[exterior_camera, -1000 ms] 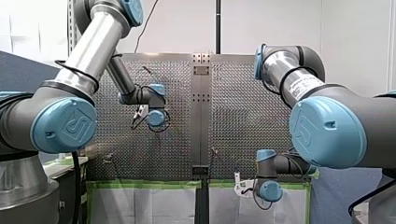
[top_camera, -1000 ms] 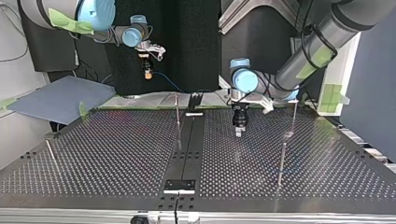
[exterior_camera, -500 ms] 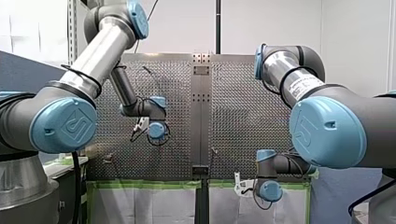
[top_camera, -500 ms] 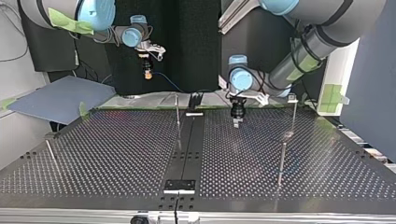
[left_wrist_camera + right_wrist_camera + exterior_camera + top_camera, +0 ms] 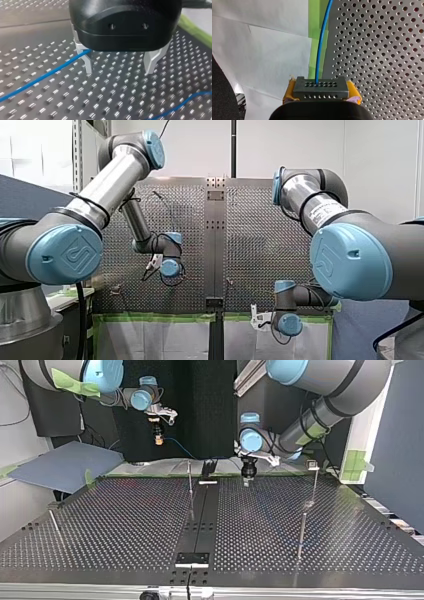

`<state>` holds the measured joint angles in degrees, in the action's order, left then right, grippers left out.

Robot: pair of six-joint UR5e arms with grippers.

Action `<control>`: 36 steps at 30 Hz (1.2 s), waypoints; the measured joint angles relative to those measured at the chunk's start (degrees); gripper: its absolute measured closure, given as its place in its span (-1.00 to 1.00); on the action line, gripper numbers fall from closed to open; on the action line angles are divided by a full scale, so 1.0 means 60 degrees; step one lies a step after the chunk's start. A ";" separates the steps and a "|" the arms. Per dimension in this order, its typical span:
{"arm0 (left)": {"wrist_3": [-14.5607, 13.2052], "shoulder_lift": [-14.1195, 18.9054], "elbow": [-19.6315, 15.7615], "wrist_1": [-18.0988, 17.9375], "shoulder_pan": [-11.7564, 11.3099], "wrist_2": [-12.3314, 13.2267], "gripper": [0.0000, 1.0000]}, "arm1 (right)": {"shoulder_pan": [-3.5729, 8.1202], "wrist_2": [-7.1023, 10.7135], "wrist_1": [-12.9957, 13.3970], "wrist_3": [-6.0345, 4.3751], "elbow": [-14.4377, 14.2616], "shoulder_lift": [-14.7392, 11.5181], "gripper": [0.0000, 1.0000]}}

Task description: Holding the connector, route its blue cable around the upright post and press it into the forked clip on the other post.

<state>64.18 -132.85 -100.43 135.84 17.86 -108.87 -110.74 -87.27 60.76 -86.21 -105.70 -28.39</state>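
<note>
Beyond the table (image 5: 125, 525) edge, clamping the grey connector (image 5: 321, 87) between my right gripper's (image 5: 320, 95) yellow pads (image 5: 288, 95), with blue cable (image 5: 321, 45) leading straight ahead over green tape (image 5: 313, 25). Further left, hovering close above open table surface with my left gripper (image 5: 119, 71) spread wide; cable meeting one finger's (image 5: 87, 62) outer side, contact hard to judge.

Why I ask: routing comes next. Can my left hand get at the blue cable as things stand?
Probably yes: the open left hand hangs low, the blue cable runs right up to one finger, nothing lying between.
</note>
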 joint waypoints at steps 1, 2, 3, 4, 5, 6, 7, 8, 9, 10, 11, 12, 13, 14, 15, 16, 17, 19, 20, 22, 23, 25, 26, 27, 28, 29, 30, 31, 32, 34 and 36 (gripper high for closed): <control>-0.0001 -0.0036 0.0000 0.0003 0.0023 -0.0004 -1.00 | -0.0001 0.0004 -0.0001 0.0003 -0.0001 -0.0004 1.00; -0.0001 -0.0063 0.0000 0.0006 0.0044 -0.0006 -1.00 | 0.0001 0.0006 -0.0001 0.0004 -0.0001 -0.0005 1.00; 0.0003 -0.0089 0.0000 0.0012 0.0071 -0.0007 -1.00 | 0.0000 0.0008 -0.0002 0.0006 0.0000 -0.0006 1.00; 0.0008 -0.0102 0.0000 0.0015 0.0093 -0.0005 -1.00 | -0.0001 0.0009 -0.0002 0.0007 0.0000 -0.0008 1.00; 0.0015 -0.0114 -0.0002 0.0018 0.0118 -0.0004 -1.00 | -0.0001 0.0010 -0.0003 0.0008 0.0000 -0.0011 1.00; 0.0022 -0.0141 -0.0002 0.0026 0.0155 -0.0002 -1.00 | -0.0002 0.0011 -0.0002 0.0008 0.0000 -0.0015 1.00; 0.0022 -0.0172 -0.0001 0.0031 0.0186 -0.0001 -1.00 | -0.0001 0.0015 -0.0003 0.0009 0.0000 -0.0018 1.00; 0.0019 -0.0215 -0.0001 0.0036 0.0219 -0.0001 -1.00 | -0.0002 0.0017 -0.0003 0.0009 0.0000 -0.0018 1.00; 0.0010 -0.0289 -0.0001 0.0042 0.0266 -0.0006 -1.00 | -0.0002 0.0020 -0.0003 0.0009 -0.0001 -0.0017 1.00; -0.0003 -0.0351 -0.0002 0.0041 0.0299 -0.0014 -1.00 | -0.0002 0.0022 -0.0003 0.0009 0.0000 -0.0019 1.00; -0.0015 -0.0415 -0.0001 0.0040 0.0334 -0.0025 -1.00 | -0.0003 0.0024 -0.0003 0.0009 -0.0001 -0.0019 1.00; -0.0030 -0.0506 -0.0001 0.0037 0.0388 -0.0051 -1.00 | -0.0003 0.0024 -0.0003 0.0009 0.0000 -0.0020 1.00; -0.0039 -0.0577 -0.0001 0.0031 0.0428 -0.0071 -1.00 | -0.0005 0.0025 -0.0003 0.0009 0.0000 -0.0020 1.00; -0.0046 -0.0646 -0.0001 0.0023 0.0463 -0.0087 -1.00 | -0.0005 0.0027 -0.0003 0.0009 0.0000 -0.0021 1.00; -0.0050 -0.0737 0.0003 0.0013 0.0507 -0.0103 -1.00 | -0.0004 0.0027 -0.0003 0.0009 0.0000 -0.0021 1.00; -0.0048 -0.0799 0.0006 0.0003 0.0540 -0.0109 -1.00 | -0.0004 0.0030 -0.0002 0.0010 0.0000 -0.0022 1.00; -0.0045 -0.0851 0.0008 -0.0006 0.0572 -0.0111 -1.00 | -0.0004 0.0033 -0.0003 0.0009 -0.0001 -0.0023 1.00; -0.0009 -0.0925 0.0010 -0.0022 0.0647 -0.0104 -1.00 | -0.0006 0.0038 -0.0005 0.0010 0.0000 -0.0028 1.00; 0.0008 -0.0942 0.0010 -0.0031 0.0683 -0.0100 -1.00 | -0.0005 0.0039 -0.0006 0.0012 0.0000 -0.0029 1.00; 0.0038 -0.0965 0.0014 -0.0052 0.0772 -0.0092 -1.00 | -0.0005 0.0040 -0.0010 0.0020 0.0000 -0.0031 1.00; 0.0049 -0.0969 0.0014 -0.0063 0.0809 -0.0090 -1.00 | -0.0006 0.0041 -0.0012 0.0025 0.0000 -0.0034 1.00; 0.0086 -0.0978 0.0016 -0.0087 0.0893 -0.0085 -1.00 | -0.0007 0.0041 -0.0020 0.0039 0.0000 -0.0035 1.00; 0.0107 -0.0980 0.0017 -0.0093 0.0927 -0.0084 -1.00 | -0.0007 0.0041 -0.0023 0.0045 0.0000 -0.0036 1.00; 0.0143 -0.0982 0.0019 -0.0105 0.0978 -0.0081 -1.00 | -0.0007 0.0041 -0.0025 0.0053 0.0000 -0.0036 1.00; 0.0179 -0.0984 0.0021 -0.0117 0.1019 -0.0079 -1.00 | -0.0007 0.0042 -0.0028 0.0063 -0.0001 -0.0039 1.00; 0.0224 -0.0986 0.0021 -0.0132 0.1058 -0.0075 -1.00 | -0.0008 0.0042 -0.0029 0.0069 0.0000 -0.0043 1.00; 0.0297 -0.1004 0.0031 -0.0158 0.1107 -0.0064 -1.00 | -0.0008 0.0043 -0.0030 0.0073 0.0000 -0.0045 1.00; 0.0360 -0.1033 0.0053 -0.0171 0.1141 -0.0056 -1.00 | -0.0008 0.0047 -0.0031 0.0077 -0.0001 -0.0045 1.00; 0.0429 -0.1076 0.0090 -0.0175 0.1172 -0.0052 -1.00 | -0.0009 0.0050 -0.0030 0.0078 -0.0001 -0.0045 1.00; 0.0573 -0.1207 0.0209 -0.0138 0.1239 -0.0055 -1.00 | -0.0017 0.0061 -0.0032 0.0081 -0.0001 -0.0046 1.00; 0.0670 -0.1345 0.0338 -0.0072 0.1310 -0.0055 -1.00 | -0.0020 0.0065 -0.0037 0.0082 0.0000 -0.0048 1.00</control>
<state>68.20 -140.92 -98.40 135.41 25.73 -109.20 -110.86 -86.88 60.54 -85.72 -105.70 -28.68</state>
